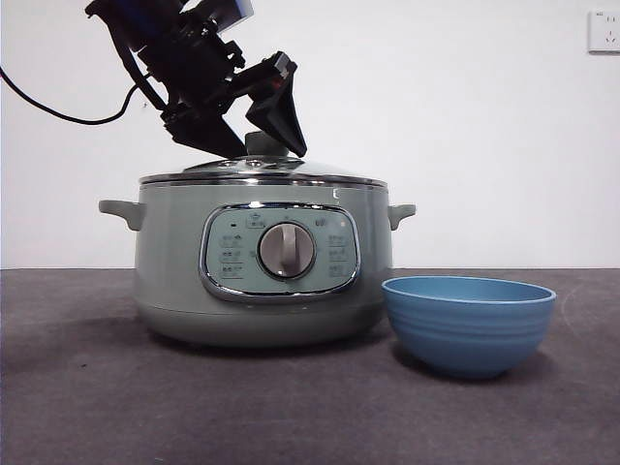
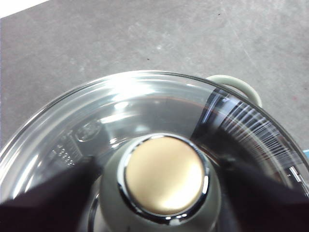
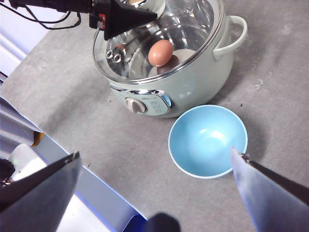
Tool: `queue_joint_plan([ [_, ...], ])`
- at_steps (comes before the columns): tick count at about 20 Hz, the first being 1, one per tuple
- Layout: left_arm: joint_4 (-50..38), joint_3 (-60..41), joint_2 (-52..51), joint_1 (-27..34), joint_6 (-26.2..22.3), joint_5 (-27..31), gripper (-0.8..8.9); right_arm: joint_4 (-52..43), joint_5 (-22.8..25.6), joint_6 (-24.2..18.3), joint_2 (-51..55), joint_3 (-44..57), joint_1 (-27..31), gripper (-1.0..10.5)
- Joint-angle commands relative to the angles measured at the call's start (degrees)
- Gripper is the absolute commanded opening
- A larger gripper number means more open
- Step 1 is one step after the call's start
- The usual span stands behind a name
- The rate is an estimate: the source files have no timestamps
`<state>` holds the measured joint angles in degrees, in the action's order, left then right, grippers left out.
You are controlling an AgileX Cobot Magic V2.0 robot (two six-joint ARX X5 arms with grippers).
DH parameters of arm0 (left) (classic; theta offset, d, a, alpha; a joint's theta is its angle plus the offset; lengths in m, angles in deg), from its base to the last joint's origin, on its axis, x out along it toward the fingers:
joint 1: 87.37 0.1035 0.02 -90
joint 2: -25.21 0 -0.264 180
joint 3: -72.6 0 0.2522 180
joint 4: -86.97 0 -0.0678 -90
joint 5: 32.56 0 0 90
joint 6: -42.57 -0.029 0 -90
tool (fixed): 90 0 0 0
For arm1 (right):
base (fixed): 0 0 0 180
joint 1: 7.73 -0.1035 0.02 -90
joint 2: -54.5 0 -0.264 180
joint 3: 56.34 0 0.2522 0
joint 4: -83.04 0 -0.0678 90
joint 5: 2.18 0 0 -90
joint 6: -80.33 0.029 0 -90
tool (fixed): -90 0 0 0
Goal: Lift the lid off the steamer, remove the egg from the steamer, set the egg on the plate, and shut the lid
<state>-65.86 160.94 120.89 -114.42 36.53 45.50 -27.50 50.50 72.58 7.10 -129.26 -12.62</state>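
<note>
**Left gripper brackets knob of glass lid**

The lid (image 1: 262, 170) sat closed on the steamer (image 1: 260, 266), the egg (image 3: 160, 52) visible through it. Glass and likely heavy and slick, it looked best taken by its knob (image 2: 164, 175). The left gripper (image 1: 250, 136) straddled that knob, jaws parted, contact unclear. The right gripper (image 3: 154, 193) waited wide open above the plate (image 3: 208, 140).

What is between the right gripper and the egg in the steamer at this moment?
The glass lid covers the steamer, so the egg inside cannot be reached. The left gripper is at the lid's knob, fingers on either side. The right gripper waits open above the plate.
</note>
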Motion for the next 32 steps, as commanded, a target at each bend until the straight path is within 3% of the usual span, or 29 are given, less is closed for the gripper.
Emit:
queue_joint_plan([
  [1, 1.27, -0.24, 1.11, -0.35, 0.02, -0.17, 0.73, -0.33, 0.17, 0.26, 0.02, -0.2, -0.11, 5.4],
  [3, 1.68, -0.24, 1.09, -0.35, 0.04, -0.33, -0.08, -0.33, 0.17, 0.26, 0.02, -0.2, -0.11, 5.4],
  [12, 0.72, -0.22, 0.09, -0.33, 0.04, -0.31, -0.09, -0.35, 0.2, 0.24, 0.02, -0.2, -0.11, 5.4],
  [23, -0.26, 1.18, -10.25, -0.22, 0.07, -0.17, -0.09, -2.4, 0.17, 0.61, -1.2, -0.2, -0.11, 5.4],
  [28, 5.46, 4.33, -19.28, -0.22, 0.61, -0.02, -0.09, -11.74, -0.02, 6.25, -4.74, -0.2, -1.79, 5.4],
  [32, 11.17, 4.33, -29.7, -0.22, 1.7, 3.43, -0.09, -21.33, 1.53, 11.82, -10.01, -0.22, -8.76, 5.4],
])
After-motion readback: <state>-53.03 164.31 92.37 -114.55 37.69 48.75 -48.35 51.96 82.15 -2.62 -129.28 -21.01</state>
